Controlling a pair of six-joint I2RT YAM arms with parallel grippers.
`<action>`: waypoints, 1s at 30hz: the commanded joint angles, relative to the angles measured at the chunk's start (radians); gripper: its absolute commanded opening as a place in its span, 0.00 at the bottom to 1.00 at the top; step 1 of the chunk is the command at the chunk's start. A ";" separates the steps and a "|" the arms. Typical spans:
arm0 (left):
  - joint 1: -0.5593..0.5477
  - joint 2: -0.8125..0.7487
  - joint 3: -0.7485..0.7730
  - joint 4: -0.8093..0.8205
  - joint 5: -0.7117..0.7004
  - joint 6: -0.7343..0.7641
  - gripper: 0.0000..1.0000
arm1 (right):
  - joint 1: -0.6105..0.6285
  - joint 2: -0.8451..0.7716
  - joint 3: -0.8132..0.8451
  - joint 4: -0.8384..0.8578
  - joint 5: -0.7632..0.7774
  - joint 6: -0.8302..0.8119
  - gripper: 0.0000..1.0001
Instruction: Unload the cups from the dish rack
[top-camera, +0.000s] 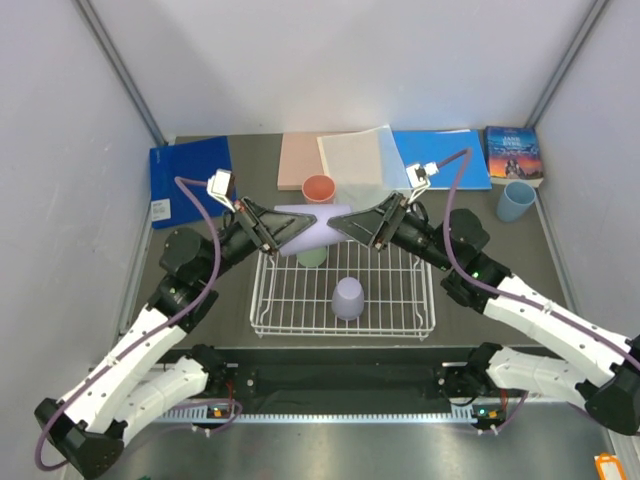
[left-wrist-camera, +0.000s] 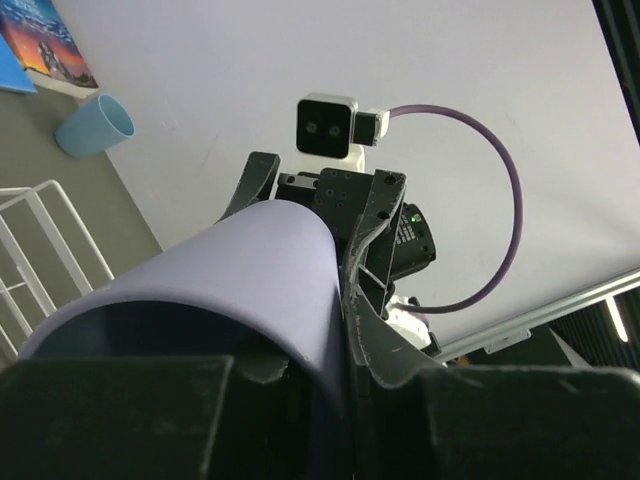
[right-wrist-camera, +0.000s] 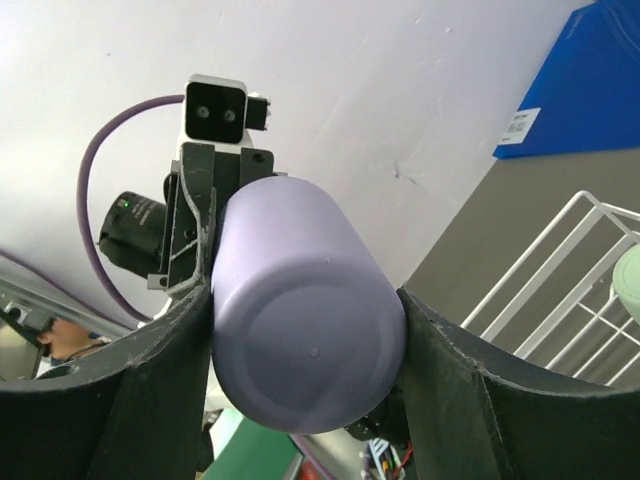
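Note:
A lavender cup (top-camera: 305, 226) lies on its side in the air over the back edge of the white dish rack (top-camera: 400, 292). My left gripper (top-camera: 272, 233) is shut on the wall at its mouth end (left-wrist-camera: 230, 280). My right gripper (top-camera: 364, 226) is shut around its base (right-wrist-camera: 305, 345). A second lavender cup (top-camera: 348, 297) stands upside down in the rack. A pale green cup (top-camera: 312, 256) stands in the rack below the held cup. A salmon pink cup (top-camera: 319, 188) stands behind the rack. A light blue cup (top-camera: 516, 201) stands at the table's right side.
Blue folders (top-camera: 188, 180) (top-camera: 450, 157), a tan board and a clear sheet (top-camera: 362, 163) lie along the back. A book (top-camera: 512, 154) lies at the back right, beside the light blue cup. Grey walls close in on both sides.

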 joint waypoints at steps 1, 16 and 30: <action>0.011 -0.001 0.025 -0.174 -0.101 0.106 0.00 | -0.019 -0.046 0.050 -0.072 0.104 -0.148 0.05; 0.028 0.379 0.684 -1.393 -1.030 0.406 0.00 | -0.017 0.036 0.374 -0.935 0.782 -0.418 0.89; 0.678 0.520 0.401 -1.211 -0.804 0.630 0.00 | -0.017 0.027 0.357 -0.954 0.774 -0.498 0.88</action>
